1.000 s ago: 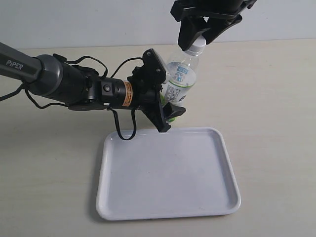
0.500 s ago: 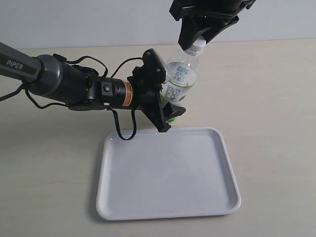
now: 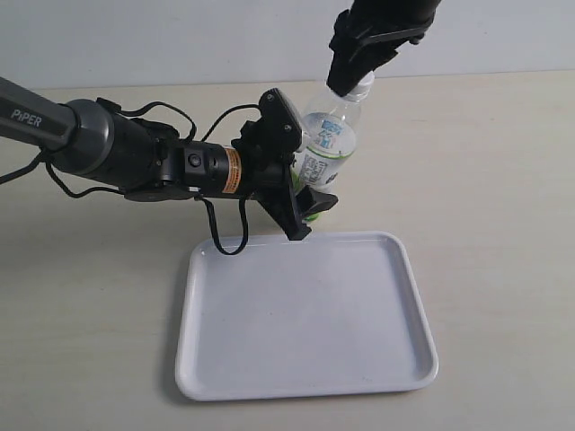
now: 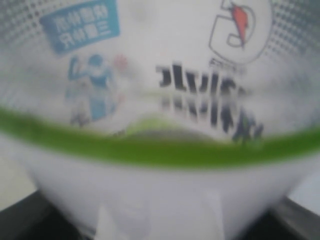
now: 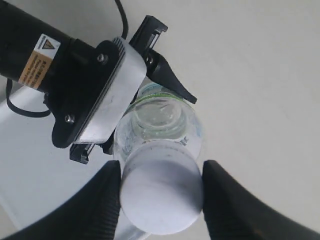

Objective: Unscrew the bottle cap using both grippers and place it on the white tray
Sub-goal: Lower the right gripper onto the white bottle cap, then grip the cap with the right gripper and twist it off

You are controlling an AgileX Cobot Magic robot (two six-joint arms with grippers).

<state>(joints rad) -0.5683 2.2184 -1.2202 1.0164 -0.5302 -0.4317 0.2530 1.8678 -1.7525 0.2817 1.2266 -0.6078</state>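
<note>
- The white tray (image 3: 305, 314) is sitting nearest, with table (image 3: 485, 180) showing all around its rim.
- Just past its far edge, the left gripper (image 3: 310, 215) is squeezing the tilted clear bottle (image 3: 328, 135) low on its label.
- Up top, the right gripper (image 3: 352, 76) is pinching the white bottle cap (image 5: 161, 192), which is sitting on the neck. A moment ago its fingers were spread wider.

Stretching in level from the left with left tool (image 3: 314, 171) clamped tight; pointing down from above with right tool (image 5: 162, 195) pinched close.
</note>
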